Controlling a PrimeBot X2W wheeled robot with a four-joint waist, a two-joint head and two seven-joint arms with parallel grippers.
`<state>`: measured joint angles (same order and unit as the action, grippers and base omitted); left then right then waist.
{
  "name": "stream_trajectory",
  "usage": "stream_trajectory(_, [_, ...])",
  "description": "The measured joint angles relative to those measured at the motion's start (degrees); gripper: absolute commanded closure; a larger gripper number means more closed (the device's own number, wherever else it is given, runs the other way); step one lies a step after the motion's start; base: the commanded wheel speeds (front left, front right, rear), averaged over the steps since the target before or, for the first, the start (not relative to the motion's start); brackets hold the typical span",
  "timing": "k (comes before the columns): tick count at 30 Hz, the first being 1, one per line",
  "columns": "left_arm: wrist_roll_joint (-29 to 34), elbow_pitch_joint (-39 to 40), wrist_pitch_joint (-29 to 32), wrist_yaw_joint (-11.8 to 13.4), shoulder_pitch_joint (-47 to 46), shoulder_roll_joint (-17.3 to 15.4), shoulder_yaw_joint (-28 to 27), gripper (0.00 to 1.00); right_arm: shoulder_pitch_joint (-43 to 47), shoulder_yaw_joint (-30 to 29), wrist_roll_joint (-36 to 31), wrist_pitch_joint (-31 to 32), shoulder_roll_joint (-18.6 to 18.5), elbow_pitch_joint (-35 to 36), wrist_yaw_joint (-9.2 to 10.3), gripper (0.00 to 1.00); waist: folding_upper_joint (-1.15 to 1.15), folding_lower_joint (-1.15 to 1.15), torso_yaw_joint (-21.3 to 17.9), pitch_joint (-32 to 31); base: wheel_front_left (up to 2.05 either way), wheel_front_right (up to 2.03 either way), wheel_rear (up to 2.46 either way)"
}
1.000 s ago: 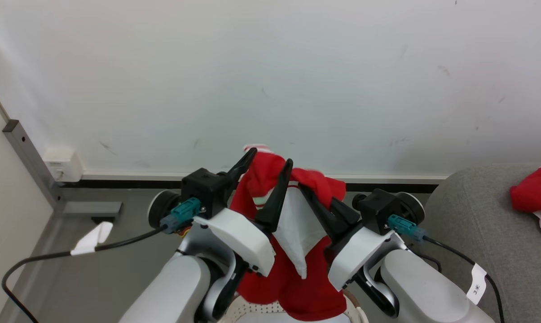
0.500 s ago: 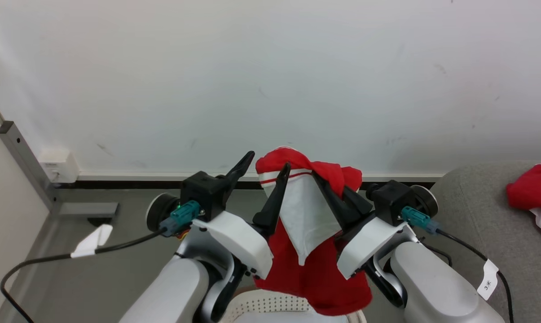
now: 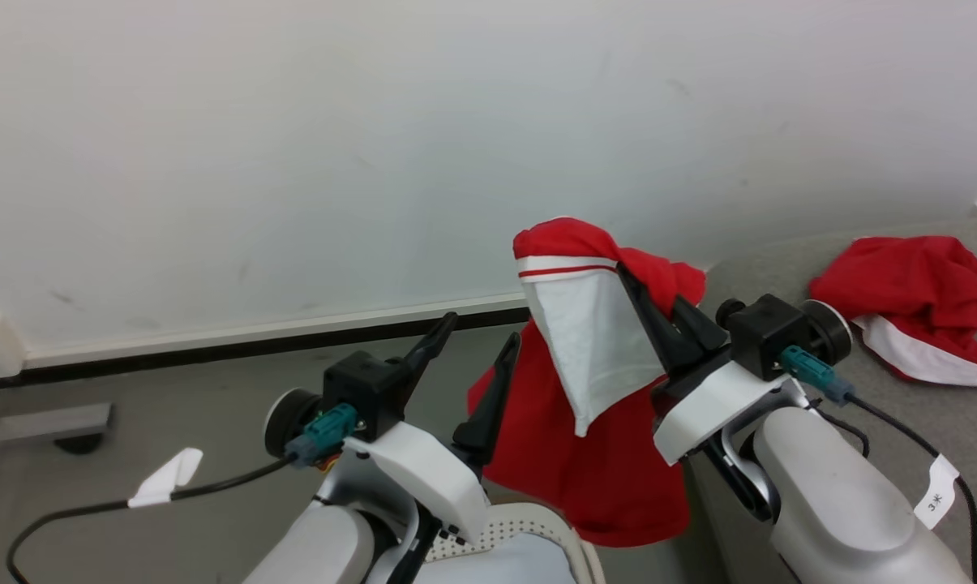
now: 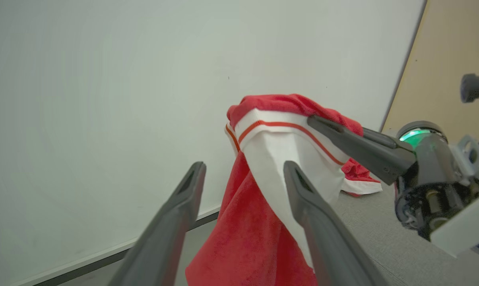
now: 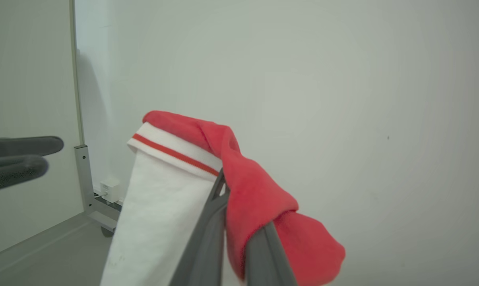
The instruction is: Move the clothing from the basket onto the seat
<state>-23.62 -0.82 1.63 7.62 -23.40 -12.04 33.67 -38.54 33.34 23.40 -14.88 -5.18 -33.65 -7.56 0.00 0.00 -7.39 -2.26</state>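
The seat [image 3: 970, 422] already carried a loose red garment [image 3: 910, 284] toward its back edge. I was mid-carry with the held garment [image 3: 610, 462], which hung in the air just off the seat's left edge, near the basket [image 3: 529, 527]; the right claw [image 3: 649, 294] was pinched narrow on it, and the left claw [image 3: 484, 328] stood wide and empty. Next, I judged, the right arm had to swing over the cushion and release; the basket was mostly cut off, so I couldn't tell whether more clothing remained inside.

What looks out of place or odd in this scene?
Nothing is damaged or spilled. One garment hangs unevenly from the shut right gripper, bunched over its fingers. A second garment lies crumpled on the sofa.
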Motion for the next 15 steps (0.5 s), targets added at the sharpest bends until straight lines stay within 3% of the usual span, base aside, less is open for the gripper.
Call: stream_trajectory(15, [-0.2, 0.9, -1.1, -0.3, 1.6, 1.7, 3.4, 0.0, 1.7, -7.6, -2.2, 0.8, -7.5, 8.7, 0.0, 1.0, 0.0, 0.0, -15.5, 2.7, 0.0, 0.0, 0.0])
